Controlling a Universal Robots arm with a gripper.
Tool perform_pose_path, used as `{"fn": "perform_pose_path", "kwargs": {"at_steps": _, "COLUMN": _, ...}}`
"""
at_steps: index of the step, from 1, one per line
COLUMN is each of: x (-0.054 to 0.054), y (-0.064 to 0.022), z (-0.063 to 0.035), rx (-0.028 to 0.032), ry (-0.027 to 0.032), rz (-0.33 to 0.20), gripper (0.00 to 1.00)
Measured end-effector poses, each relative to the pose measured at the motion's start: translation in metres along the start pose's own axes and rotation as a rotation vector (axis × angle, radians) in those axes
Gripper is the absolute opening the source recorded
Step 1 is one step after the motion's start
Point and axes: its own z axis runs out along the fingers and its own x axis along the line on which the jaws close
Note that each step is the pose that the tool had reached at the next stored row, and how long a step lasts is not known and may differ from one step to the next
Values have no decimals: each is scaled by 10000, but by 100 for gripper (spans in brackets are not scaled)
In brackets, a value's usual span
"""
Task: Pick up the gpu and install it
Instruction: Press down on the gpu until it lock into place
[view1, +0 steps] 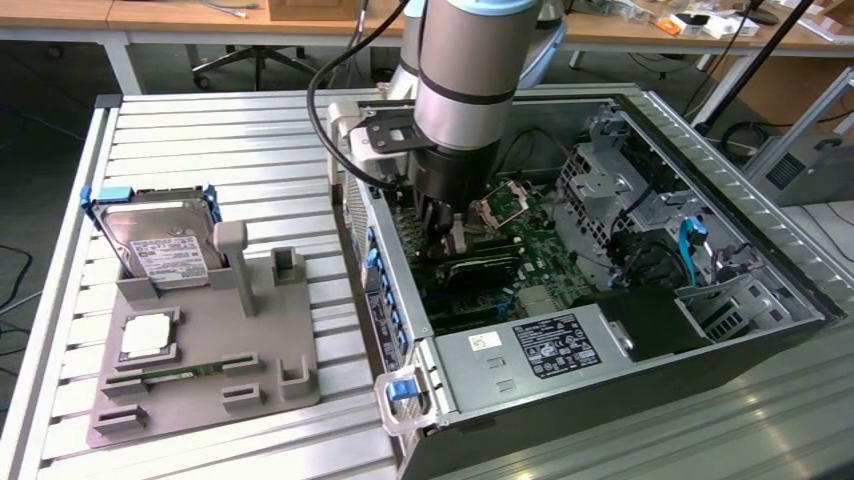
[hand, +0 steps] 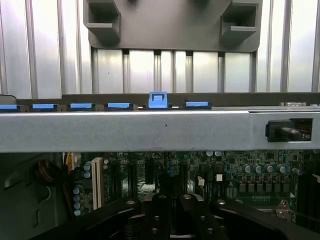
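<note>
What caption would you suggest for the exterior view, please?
Robot arm's shut gripper reaches into the open computer case, pressing at the gpu on the motherboard; hard drive waits on the grey fixture.

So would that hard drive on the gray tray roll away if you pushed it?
Probably not. The hard drive is a flat-sided box, so it would likelier slide or tip. It stands propped in the tray's slot, and its metal casing suggests it's stiff and fairly heavy.

The motherboard (view1: 527, 265) was seen as green, and the gpu (view1: 470, 268) on it as black. The computer case (view1: 747, 215) was grey with blue clips (hand: 158, 99). The table (view1: 220, 150) was striped in pale ribbed metal. The holder tray (view1: 214, 375) was plain grey, the hard drive (view1: 160, 245) silver with a white label.
</note>
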Motion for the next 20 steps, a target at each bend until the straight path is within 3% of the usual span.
{"fn": "perform_pose_path", "kwargs": {"at_steps": 20, "x": 0, "y": 45, "z": 28, "rx": -1, "ry": 1, "rz": 1, "gripper": 11}}
